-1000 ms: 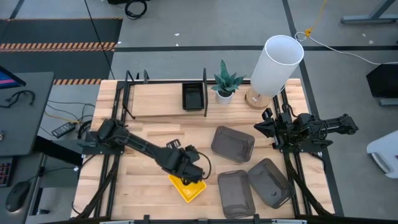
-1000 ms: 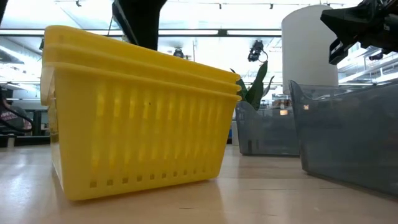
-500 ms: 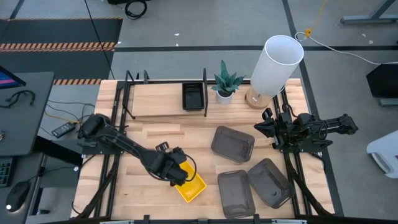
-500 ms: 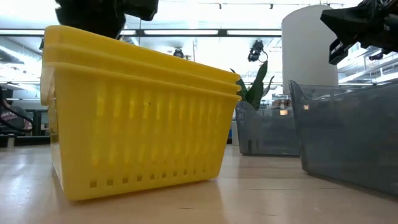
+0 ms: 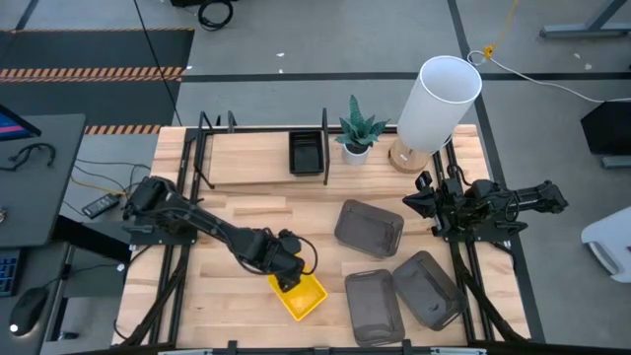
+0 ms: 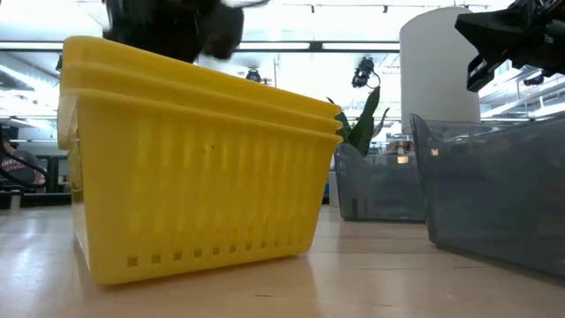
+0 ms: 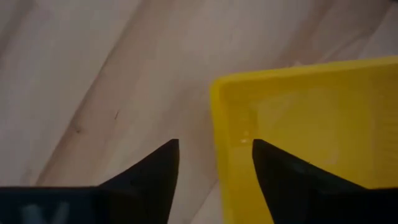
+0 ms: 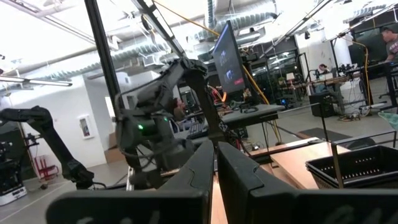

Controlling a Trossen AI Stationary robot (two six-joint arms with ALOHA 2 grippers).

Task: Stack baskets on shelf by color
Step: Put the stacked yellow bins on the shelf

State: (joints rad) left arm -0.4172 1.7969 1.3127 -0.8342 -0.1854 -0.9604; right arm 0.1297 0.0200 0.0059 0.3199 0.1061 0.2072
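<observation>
Your left gripper (image 5: 289, 276) sits low over the near-left corner of the yellow baskets (image 5: 300, 293), fingers spread, one finger inside the rim and one outside over bare tabletop (image 7: 93, 74), nothing pinched yet. In the low view those yellow baskets (image 6: 194, 168) read as a nested stack, tilted, resting on the table. Your right gripper (image 5: 422, 202) waits at the table's right edge, raised, fingers pressed together with only a thin gap, holding nothing. Three grey baskets (image 5: 369, 227) lie loose on the right half of the table, well apart from the shelf (image 5: 246, 158). A black basket (image 5: 306, 153) sits on the shelf at its right end; how many are stacked there, you can't tell. Plant pot (image 5: 356, 148) and white lamp (image 5: 439, 99) stand just right of the shelf.
</observation>
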